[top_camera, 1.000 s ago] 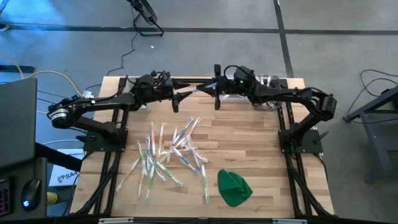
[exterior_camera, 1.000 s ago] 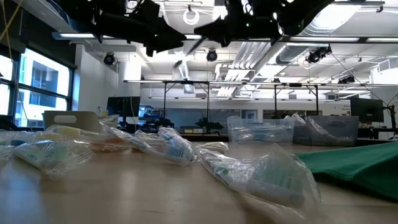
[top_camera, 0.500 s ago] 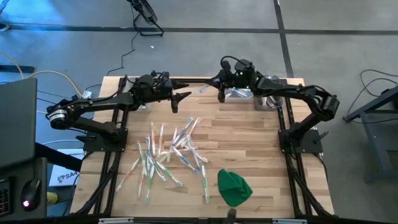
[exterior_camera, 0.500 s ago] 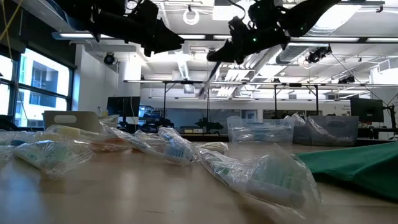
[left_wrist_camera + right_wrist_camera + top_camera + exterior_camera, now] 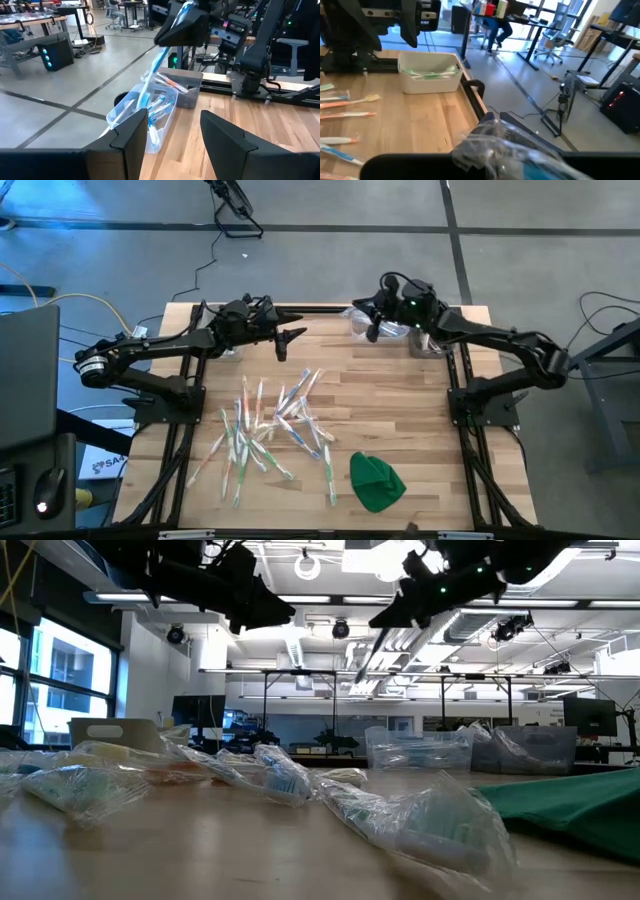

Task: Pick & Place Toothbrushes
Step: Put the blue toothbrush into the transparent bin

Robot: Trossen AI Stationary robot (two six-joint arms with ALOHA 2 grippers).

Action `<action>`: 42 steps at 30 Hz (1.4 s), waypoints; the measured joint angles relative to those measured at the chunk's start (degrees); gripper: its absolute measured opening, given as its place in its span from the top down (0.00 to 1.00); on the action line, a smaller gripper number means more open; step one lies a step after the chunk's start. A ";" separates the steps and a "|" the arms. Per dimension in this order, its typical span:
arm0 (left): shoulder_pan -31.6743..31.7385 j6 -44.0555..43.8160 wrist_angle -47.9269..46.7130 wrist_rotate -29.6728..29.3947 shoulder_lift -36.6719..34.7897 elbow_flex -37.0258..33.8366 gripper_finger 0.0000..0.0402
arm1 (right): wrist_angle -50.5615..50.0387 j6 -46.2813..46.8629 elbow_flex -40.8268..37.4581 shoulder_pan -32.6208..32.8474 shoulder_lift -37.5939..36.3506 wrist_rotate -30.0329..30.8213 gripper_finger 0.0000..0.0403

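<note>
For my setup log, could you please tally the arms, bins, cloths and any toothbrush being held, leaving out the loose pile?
Arms: 2, left arm and right arm
Bins: 3, white bin by the left arm, clear bin and grey bin by the right
Green cloth: 1
Held toothbrush: 1, in the right claw
Total: 7

This is looking like a robotics lab in an open industrial hall. A butcher-block worktop (image 5: 400, 395) is sitting on a grey concrete floor (image 5: 330, 270) crossed by dark seams, with black cables (image 5: 215, 250) trailing over it. Overhead, exposed ducts (image 5: 400, 635) and strip lighting are running across a bare ceiling. Beyond the right claw (image 5: 372, 330), rolling office chairs (image 5: 555, 37) and desks (image 5: 530, 20) are standing in rows. Past the left claw (image 5: 288, 345), a lit computer tower (image 5: 52, 55) is glowing beside another desk. Large windows (image 5: 60, 680) are letting daylight in.
</note>
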 joint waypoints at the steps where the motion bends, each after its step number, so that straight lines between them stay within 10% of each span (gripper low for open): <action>1: 0.00 0.00 -0.01 0.00 0.00 0.00 0.55 | 0.35 0.50 -0.91 -0.02 -0.98 0.00 0.98; 42: 0.00 -1.55 0.01 -0.44 0.04 -0.03 0.55 | 7.34 15.17 -18.39 -7.58 -5.49 2.71 0.98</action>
